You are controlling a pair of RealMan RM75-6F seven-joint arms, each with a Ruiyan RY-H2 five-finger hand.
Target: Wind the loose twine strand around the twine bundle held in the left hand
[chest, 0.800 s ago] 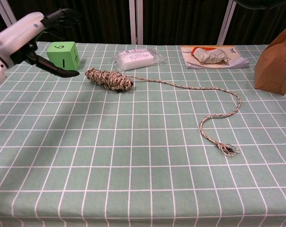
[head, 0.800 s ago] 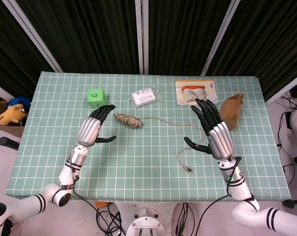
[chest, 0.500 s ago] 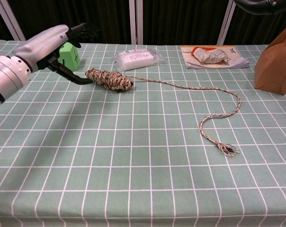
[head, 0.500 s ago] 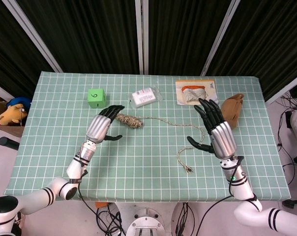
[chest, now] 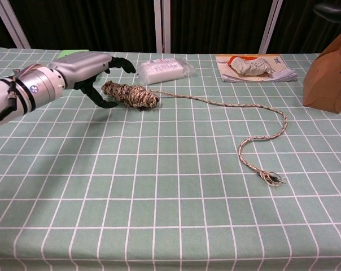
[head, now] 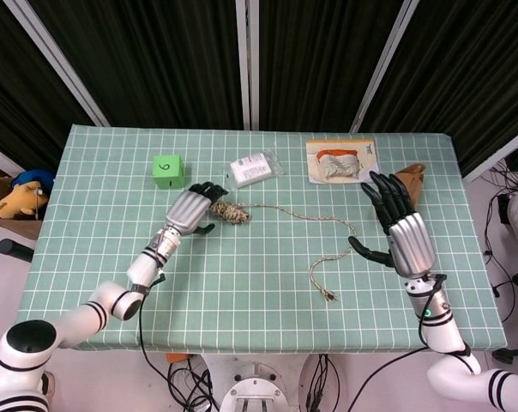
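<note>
The twine bundle (head: 227,211) (chest: 131,95) lies on the green checked table, a mottled brown and cream roll. Its loose strand (head: 328,221) (chest: 255,135) runs right, then curls down to a frayed end (chest: 270,178). My left hand (head: 191,209) (chest: 86,69) hovers at the bundle's left end, fingers spread over it and thumb below, holding nothing. My right hand (head: 398,229) stands raised at the right with fingers apart, just right of the strand's bend; the chest view shows only a dark sliver of it at the top right corner.
A green cube (head: 167,170) sits behind the left hand. A white packet (head: 253,169) (chest: 163,70) lies beyond the bundle. A printed pouch (head: 341,161) (chest: 255,66) and a brown paper bag (head: 409,178) (chest: 330,66) stand at the back right.
My left hand has moved right and lowered to the bundle's left end, hiding the green cube in the chest view. My right hand has drifted right, away from the strand.
</note>
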